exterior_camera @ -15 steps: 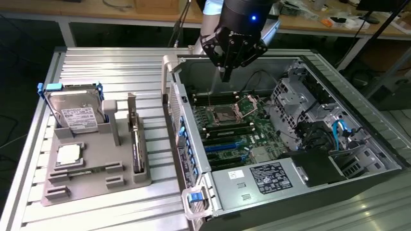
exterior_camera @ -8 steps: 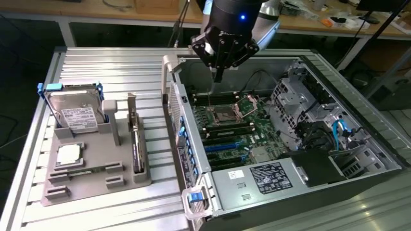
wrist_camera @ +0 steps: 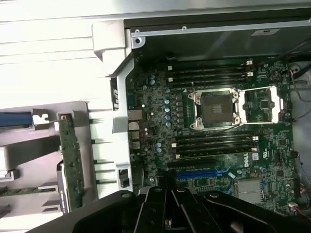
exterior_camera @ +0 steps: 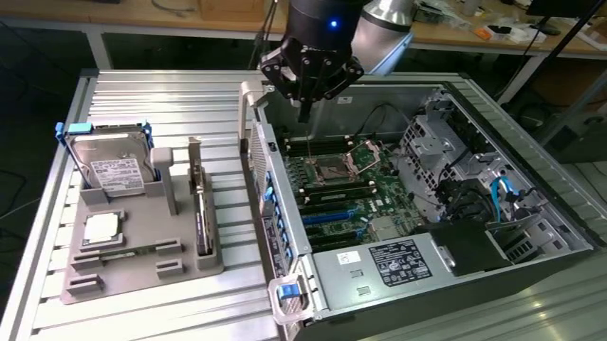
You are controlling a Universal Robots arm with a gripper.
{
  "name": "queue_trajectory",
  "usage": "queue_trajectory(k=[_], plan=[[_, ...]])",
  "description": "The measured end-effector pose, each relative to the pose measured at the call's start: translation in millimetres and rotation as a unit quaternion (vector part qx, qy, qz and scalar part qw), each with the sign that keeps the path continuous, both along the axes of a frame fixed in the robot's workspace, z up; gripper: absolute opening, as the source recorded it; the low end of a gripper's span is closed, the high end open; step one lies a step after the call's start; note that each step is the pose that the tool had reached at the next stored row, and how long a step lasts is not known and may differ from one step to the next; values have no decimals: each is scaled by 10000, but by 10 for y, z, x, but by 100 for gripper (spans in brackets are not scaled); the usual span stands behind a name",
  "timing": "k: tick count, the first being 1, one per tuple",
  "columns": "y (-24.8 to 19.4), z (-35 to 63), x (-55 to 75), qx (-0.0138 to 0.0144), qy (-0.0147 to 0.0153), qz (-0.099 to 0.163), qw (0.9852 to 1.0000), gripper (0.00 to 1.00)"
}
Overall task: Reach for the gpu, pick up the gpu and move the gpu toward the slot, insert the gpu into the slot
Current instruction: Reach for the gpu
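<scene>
The gpu [exterior_camera: 201, 213] stands on its long edge in the grey holder [exterior_camera: 142, 273] on the exterior view's left, its grey end bracket pointing up. In the wrist view the gpu [wrist_camera: 71, 160] is a thin tan-green strip beside the case wall. My gripper [exterior_camera: 303, 115] hangs above the far end of the open computer case, over the motherboard, well apart from the gpu. Its fingers [wrist_camera: 155, 206] are together with nothing between them. The blue slots [exterior_camera: 332, 213] lie on the motherboard, and one blue slot [wrist_camera: 201, 172] sits just ahead of my fingers.
A silver hard drive [exterior_camera: 114, 170] with blue clips leans in the same holder, and a small square chip [exterior_camera: 102, 227] lies in front of it. The open case [exterior_camera: 284, 213] has a tall side wall between holder and motherboard [exterior_camera: 351, 177]. Drive cages and cables [exterior_camera: 474, 192] fill the case's right side.
</scene>
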State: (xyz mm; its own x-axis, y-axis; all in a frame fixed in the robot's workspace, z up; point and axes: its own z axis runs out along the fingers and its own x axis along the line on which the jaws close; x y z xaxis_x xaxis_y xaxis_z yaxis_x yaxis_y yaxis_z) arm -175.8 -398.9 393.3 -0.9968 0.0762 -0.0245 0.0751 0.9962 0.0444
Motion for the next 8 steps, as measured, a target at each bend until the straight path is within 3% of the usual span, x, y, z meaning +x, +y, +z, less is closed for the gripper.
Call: queue_trajectory(k=[3,8], plan=[[0,-1,-197,1,-1,0,10000,11],[0,0,-368,1,0,0,10000,11]])
